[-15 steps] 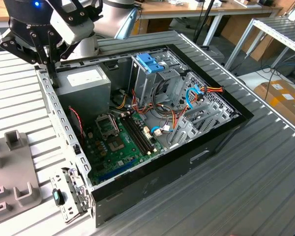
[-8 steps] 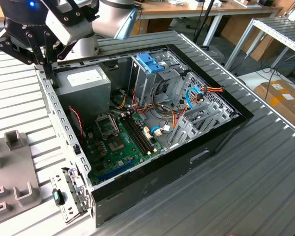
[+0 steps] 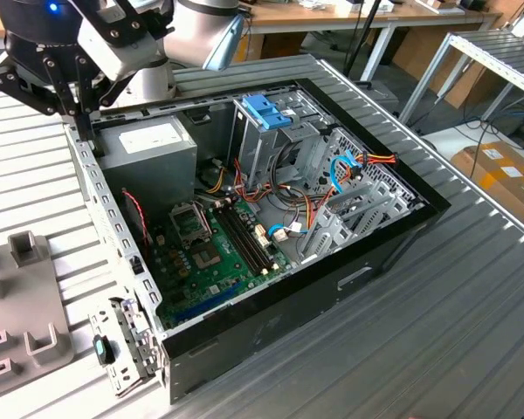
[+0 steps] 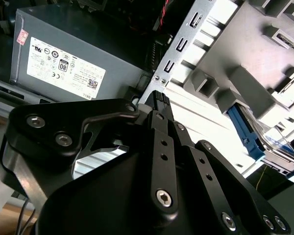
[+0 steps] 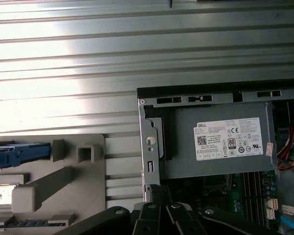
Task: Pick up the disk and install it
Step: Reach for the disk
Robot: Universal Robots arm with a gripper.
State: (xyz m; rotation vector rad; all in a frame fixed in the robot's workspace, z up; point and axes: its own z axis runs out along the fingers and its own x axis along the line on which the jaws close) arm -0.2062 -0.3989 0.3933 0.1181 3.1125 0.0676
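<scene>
The disk (image 5: 18, 152) rests in a grey holder (image 5: 63, 186) on the ribbed table beside the open computer case; its light-blue side rail faces the first wrist view. The second wrist view catches its blue rail and a bit of its label (image 4: 264, 142) off to one side of the fingers. My gripper (image 3: 81, 122) hangs over the case's rear corner, at the exterior view's upper left, next to the grey power supply (image 3: 153, 144). Its black fingers meet at the tip (image 4: 158, 98) with nothing between them, well apart from the disk.
The open case (image 3: 367, 262) holds a green motherboard (image 3: 210, 253), cables, and a drive cage with a blue latch (image 3: 266, 112). A grey holder block (image 3: 22, 301) and a small metal bracket (image 3: 122, 349) lie at the exterior view's lower left. Ribbed table surface (image 3: 437, 332) surrounds the case.
</scene>
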